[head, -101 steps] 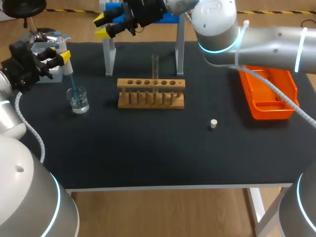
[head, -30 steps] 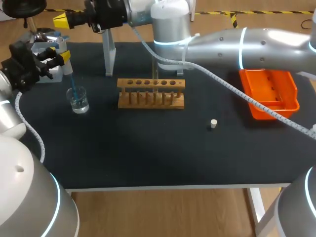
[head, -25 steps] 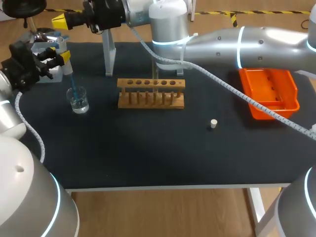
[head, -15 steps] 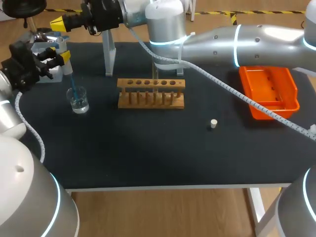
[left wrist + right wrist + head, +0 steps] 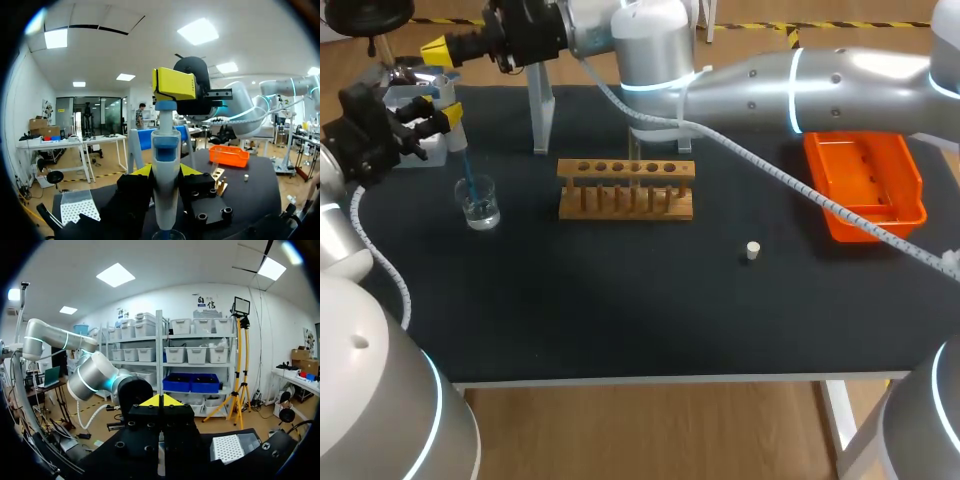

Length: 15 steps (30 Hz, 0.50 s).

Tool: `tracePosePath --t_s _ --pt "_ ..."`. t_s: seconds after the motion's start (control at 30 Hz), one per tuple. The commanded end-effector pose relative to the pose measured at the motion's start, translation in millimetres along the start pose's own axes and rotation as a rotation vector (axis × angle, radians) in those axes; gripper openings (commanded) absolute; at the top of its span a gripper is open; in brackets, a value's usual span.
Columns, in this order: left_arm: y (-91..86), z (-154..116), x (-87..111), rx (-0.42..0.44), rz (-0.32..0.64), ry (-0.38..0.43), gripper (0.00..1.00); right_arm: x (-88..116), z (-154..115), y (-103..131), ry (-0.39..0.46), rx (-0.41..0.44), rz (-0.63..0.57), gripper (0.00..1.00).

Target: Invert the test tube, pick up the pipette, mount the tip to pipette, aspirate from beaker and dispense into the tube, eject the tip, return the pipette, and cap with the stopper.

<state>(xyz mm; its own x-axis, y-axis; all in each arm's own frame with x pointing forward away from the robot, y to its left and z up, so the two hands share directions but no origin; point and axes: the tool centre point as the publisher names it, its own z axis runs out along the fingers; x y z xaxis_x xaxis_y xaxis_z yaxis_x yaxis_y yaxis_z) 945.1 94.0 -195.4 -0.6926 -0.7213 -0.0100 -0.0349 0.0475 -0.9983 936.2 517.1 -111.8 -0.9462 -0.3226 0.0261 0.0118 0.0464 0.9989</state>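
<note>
**Plunger press over the beaker: slip and tip-strike risks**

- Left tool (image 5: 436,108) is clamped on the pipette (image 5: 165,165), one finger on each side of the body, holding it upright.
- The blue tip (image 5: 468,178) hangs below that tool into the beaker (image 5: 480,206). I cannot tell how deep it sits in the liquid.
- Right tool (image 5: 438,47) is pinched closed on nothing, yellow ends together. It is directly above the left tool, at the plunger (image 5: 165,106). I cannot tell whether it touches or sits just off.
- The test tube (image 5: 634,165) stands in the rack (image 5: 625,190), well off to the right tool's side and under the span of my right arm (image 5: 800,85).
- The stopper (image 5: 752,250) lies loose on the surface (image 5: 620,310), nearer to me than the rack and off to its right.

Risks as I read them:
- The closed fingers make a narrow pusher. If they land off-centre they could skid off the plunger and shove the pipette sideways in the left tool's grip.
- Too much downward force could drive the tip into the beaker floor. That could bend the tip, unseat it, or tilt the beaker and spill.
- If the tip is shallow, a draw would pull in air rather than liquid.
- My right arm crosses low over the rack, so a careless retreat could clip the tube.
</note>
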Motion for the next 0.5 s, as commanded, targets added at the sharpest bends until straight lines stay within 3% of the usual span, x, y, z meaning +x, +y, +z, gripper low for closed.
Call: tracePosePath --t_s 0.03,0.5 --pt "0.3 1.0 0.4 0.001 0.001 -0.003 0.0 -5.1 0.7 -2.4 0.011 -0.002 0.001 0.0" --pt "0.3 1.0 0.4 0.001 0.001 -0.003 0.0 -6.1 3.0 -5.2 0.012 -0.001 0.005 0.0"
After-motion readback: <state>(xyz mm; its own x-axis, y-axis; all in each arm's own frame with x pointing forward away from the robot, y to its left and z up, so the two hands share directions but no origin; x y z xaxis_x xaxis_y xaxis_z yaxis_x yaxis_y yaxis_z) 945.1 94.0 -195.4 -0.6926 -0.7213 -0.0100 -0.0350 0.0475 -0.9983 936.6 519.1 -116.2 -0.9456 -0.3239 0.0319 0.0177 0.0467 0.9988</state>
